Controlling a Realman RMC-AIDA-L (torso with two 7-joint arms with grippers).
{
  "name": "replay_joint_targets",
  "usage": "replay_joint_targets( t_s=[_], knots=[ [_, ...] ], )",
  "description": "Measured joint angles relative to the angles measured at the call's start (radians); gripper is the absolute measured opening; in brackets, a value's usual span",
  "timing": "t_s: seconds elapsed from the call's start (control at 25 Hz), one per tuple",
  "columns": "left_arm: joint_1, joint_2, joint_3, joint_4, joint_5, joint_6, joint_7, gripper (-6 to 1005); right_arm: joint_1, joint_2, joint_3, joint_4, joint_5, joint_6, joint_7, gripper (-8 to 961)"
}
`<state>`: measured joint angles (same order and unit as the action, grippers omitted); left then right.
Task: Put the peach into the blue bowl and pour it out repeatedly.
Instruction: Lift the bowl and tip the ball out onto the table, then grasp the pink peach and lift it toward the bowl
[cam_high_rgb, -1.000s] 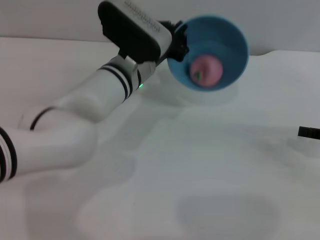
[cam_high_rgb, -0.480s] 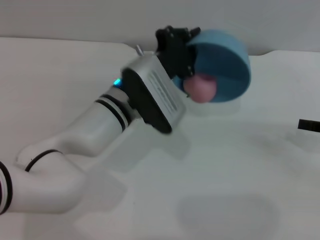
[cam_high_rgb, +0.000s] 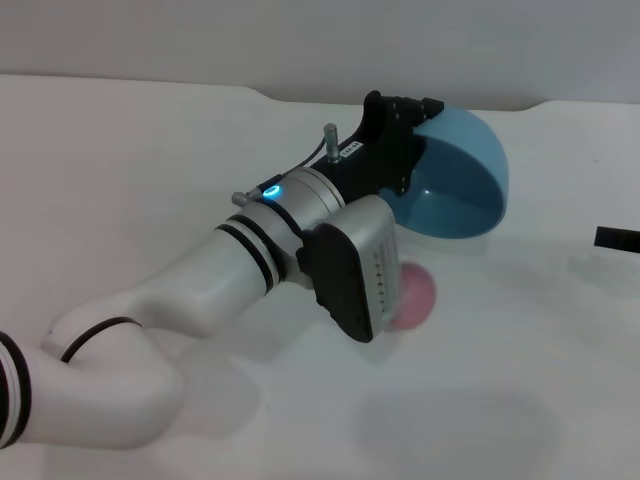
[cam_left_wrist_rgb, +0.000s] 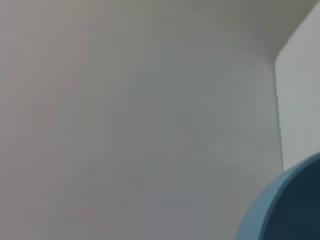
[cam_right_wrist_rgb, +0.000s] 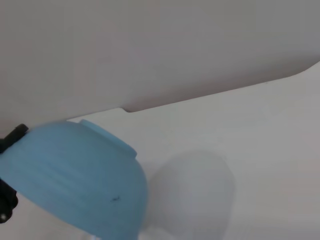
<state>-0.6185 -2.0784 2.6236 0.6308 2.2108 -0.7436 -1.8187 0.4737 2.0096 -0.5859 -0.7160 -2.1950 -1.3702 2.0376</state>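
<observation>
My left gripper (cam_high_rgb: 412, 140) is shut on the rim of the blue bowl (cam_high_rgb: 462, 175) and holds it above the table, tipped over with its mouth facing down and toward me. The bowl is empty. Its outside also shows in the right wrist view (cam_right_wrist_rgb: 75, 175), and an edge of it in the left wrist view (cam_left_wrist_rgb: 285, 210). The peach (cam_high_rgb: 413, 297) lies on the white table below the bowl, half hidden behind my left wrist. My right gripper (cam_high_rgb: 618, 238) shows only as a dark tip at the right edge of the head view.
The white table (cam_high_rgb: 120, 180) runs back to a grey wall, with a step in its far edge at the upper right. My left arm (cam_high_rgb: 200, 290) crosses the table from the lower left toward the middle.
My left wrist has rolled and turned the bowl over. The peach has dropped out of the bowl onto the table below it.
</observation>
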Motion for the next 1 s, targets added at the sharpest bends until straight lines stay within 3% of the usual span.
replay_joint_targets(
  t_s=[0.12,0.28,0.4,0.52,0.56,0.6,0.8,1.0],
  knots=[
    [0.002,0.000,-0.001,0.008,-0.024,0.003,0.017,-1,-0.003,0.001,0.000,-0.001,0.000,-0.007,0.000,446],
    [-0.015,0.000,-0.018,0.029,-0.159,0.005,-0.059,-1,-0.002,0.003,-0.010,-0.001,0.000,-0.026,-0.010,449],
    [-0.027,0.000,-0.096,0.050,-0.249,0.059,-0.134,0,0.000,0.016,-0.063,-0.023,-0.001,-0.032,-0.026,451],
    [-0.033,0.001,-0.251,0.084,-0.311,0.244,-0.130,0,-0.001,0.048,-0.137,-0.089,-0.002,-0.028,-0.031,453],
    [-0.031,0.005,-0.381,0.115,-0.346,0.400,-0.119,0,-0.001,0.056,-0.164,-0.106,-0.001,-0.026,-0.032,454],
    [-0.031,0.005,-0.381,0.115,-0.346,0.400,-0.119,0,0.003,0.062,-0.192,-0.117,0.003,-0.025,-0.036,455],
    [-0.005,0.015,-0.686,0.167,-0.377,0.772,-0.123,-1,0.045,0.063,-0.299,-0.115,0.011,-0.010,-0.049,458],
    [-0.015,0.024,-0.941,0.149,-0.356,1.078,-0.132,-1,0.099,0.064,-0.436,-0.113,0.030,0.003,-0.084,461]
  ],
)
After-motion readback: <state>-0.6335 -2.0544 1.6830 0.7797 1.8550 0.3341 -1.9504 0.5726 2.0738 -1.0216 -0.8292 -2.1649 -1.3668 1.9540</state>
